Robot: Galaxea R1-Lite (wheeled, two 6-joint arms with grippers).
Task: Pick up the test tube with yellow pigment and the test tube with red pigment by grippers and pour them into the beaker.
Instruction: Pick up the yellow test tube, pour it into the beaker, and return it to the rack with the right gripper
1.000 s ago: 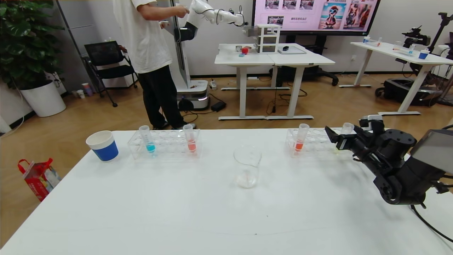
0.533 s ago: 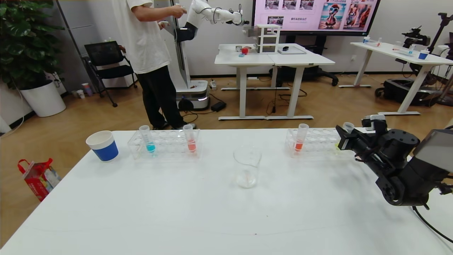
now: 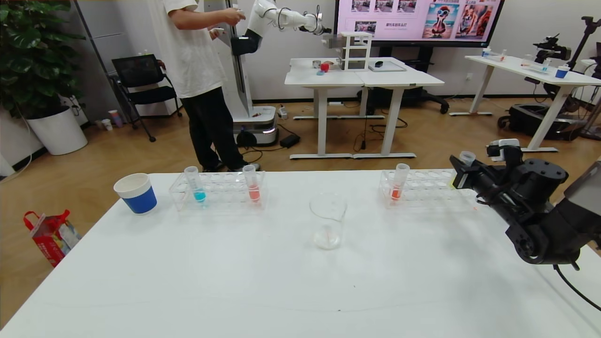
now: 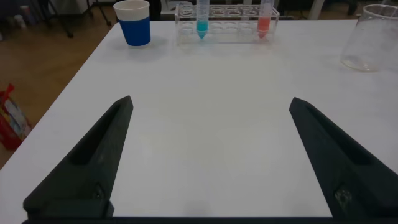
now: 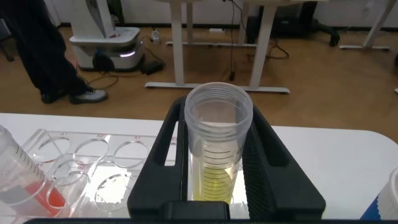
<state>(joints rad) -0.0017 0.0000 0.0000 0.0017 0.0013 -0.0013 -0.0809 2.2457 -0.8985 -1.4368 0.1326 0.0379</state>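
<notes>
The right hand is clamped on the test tube with yellow pigment, holding it upright just above the far right end of the right-hand rack. The test tube with red pigment stands in the other rack, left of the beaker at mid-counter. The left hand hangs low over the counter, spread wide, gripping nothing.

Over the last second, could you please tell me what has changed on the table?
The right hand closed on the yellow tube at the right rack and lifted it up out of its slot. The beaker, both red tubes, the blue tube and the cup stayed put; the left hand remained open.
</notes>
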